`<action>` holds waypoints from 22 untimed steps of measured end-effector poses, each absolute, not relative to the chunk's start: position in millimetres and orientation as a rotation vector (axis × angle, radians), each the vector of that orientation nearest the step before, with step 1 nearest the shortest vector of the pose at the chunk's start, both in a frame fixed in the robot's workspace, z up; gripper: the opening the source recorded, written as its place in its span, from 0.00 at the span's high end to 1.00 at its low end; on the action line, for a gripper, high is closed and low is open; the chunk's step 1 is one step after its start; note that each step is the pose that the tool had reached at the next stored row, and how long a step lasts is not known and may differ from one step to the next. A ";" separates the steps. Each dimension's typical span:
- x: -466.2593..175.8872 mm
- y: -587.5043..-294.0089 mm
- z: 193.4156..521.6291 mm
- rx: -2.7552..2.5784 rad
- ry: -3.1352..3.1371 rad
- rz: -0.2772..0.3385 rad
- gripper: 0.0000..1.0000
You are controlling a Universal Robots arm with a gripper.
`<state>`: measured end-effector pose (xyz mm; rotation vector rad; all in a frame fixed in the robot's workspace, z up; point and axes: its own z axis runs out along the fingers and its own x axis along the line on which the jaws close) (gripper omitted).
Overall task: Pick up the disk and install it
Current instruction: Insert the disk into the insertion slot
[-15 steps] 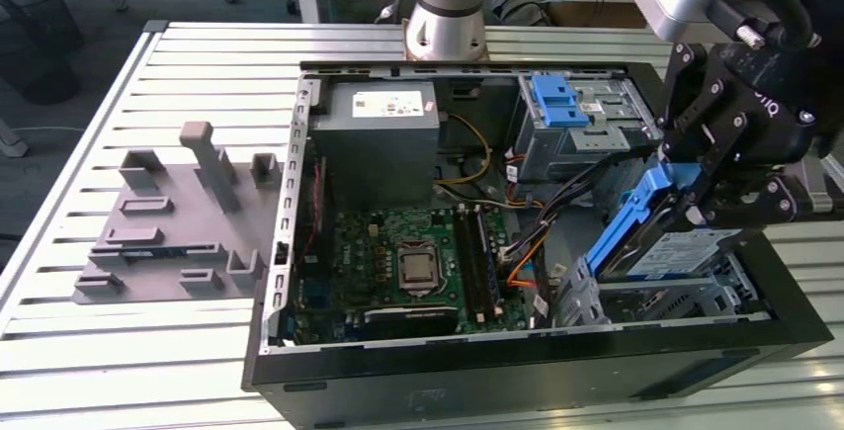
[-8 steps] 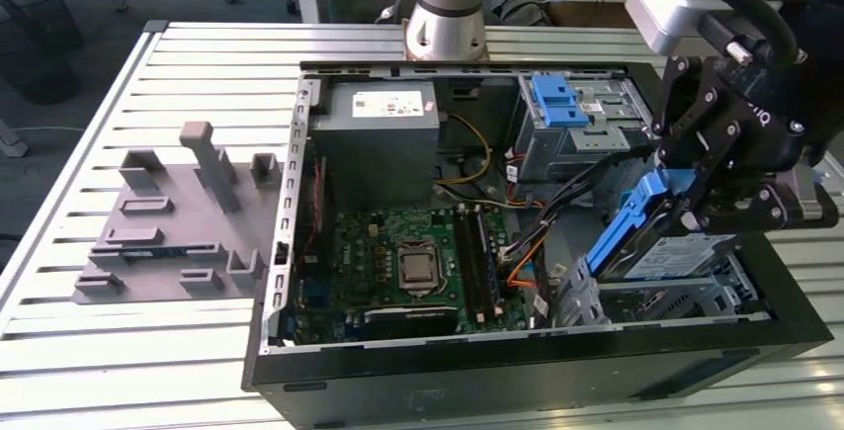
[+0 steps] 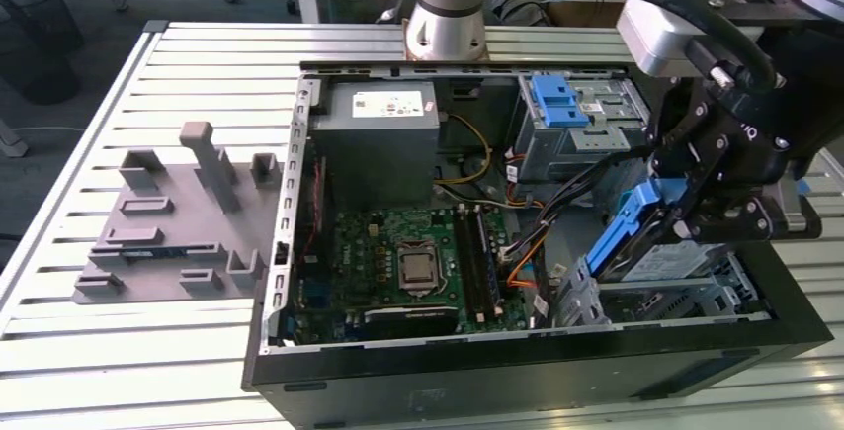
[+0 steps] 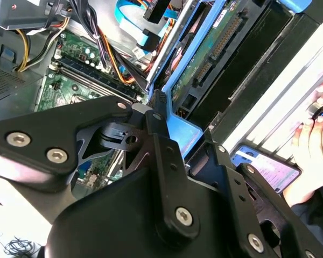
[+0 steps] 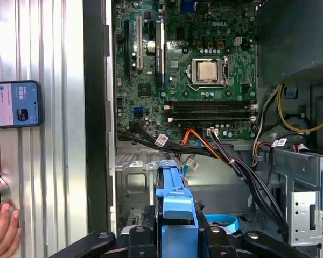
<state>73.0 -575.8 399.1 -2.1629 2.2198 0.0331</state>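
Disk point(image 3: 631, 242) in the exterior view hangs clamped in the gripper point(image 3: 706, 217). It is tilted, its long axis slanting down toward the drive bay point(image 3: 666, 303) directly beneath, lower end at the bay's mouth and, by my reading, not yet seated. On the exterior view's left of the bay lies the motherboard point(image 3: 409, 262), with cables point(image 3: 567, 188) sprawled between them. In the second wrist view the gripper point(image 4: 183, 126) pinches the disk point(image 4: 204, 59) across its blue rail, circuit side showing. Beyond the bay's outer wall a person's hand point(image 4: 312, 140) and a phone point(image 4: 266, 167) rest on the table point(image 4: 307, 75). In the first wrist view the disk point(image 5: 173, 196) points edge-on toward the bay point(image 5: 133, 180), black cables point(image 5: 242, 172) running just beside it.
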 end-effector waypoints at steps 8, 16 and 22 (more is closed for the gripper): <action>73.3 -575.8 390.0 -2.163 2.220 0.033 0.64; 73.3 -575.8 386.1 -2.163 2.220 0.033 0.64; 73.3 -575.8 385.7 -2.163 2.220 0.033 0.56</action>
